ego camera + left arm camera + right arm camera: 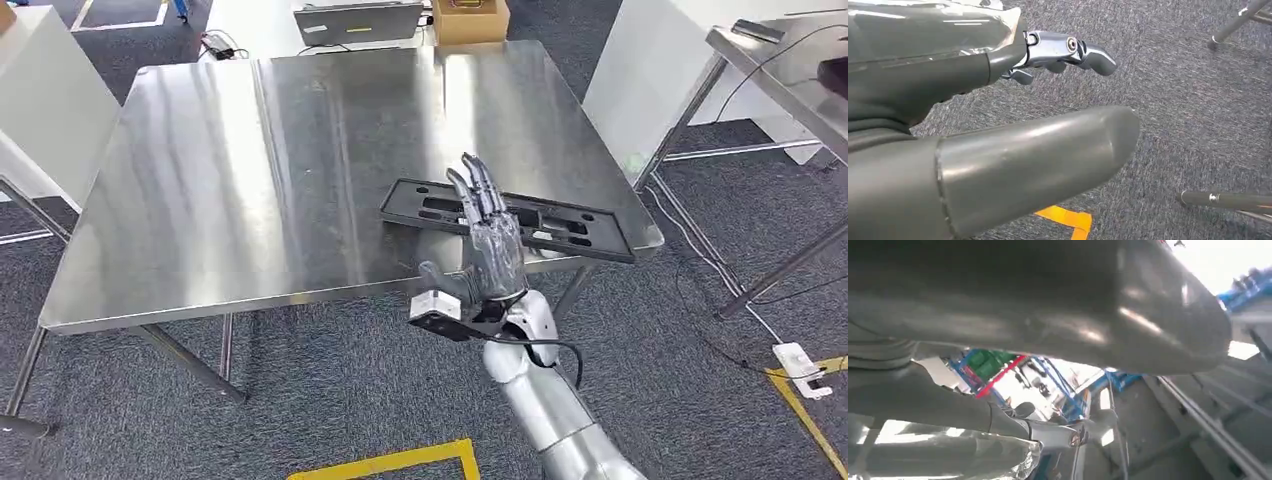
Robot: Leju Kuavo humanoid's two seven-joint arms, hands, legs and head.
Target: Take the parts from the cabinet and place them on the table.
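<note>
Right hand (492,245) fingers straight and spread above black part (560,225) flat on table (250,180), left hand (973,150) fingers empty, apart

table (250,180): showing brushed silver steel, streaked with pale reflections
part (590,232): showing matte black — darker cut-out slots along its length
right hand (492,240): showing dark grey fingers, a glossy grey back
right arm (545,400): gleaming silver — a black cable looping beside it
carpet (330,390): showing mottled blue-grey flecks
floor tape (400,460): showing yellow
box (470,20): showing tan cardboard brown
left hand (998,150): showing smooth grey thumb, chrome-silver finger links
</note>
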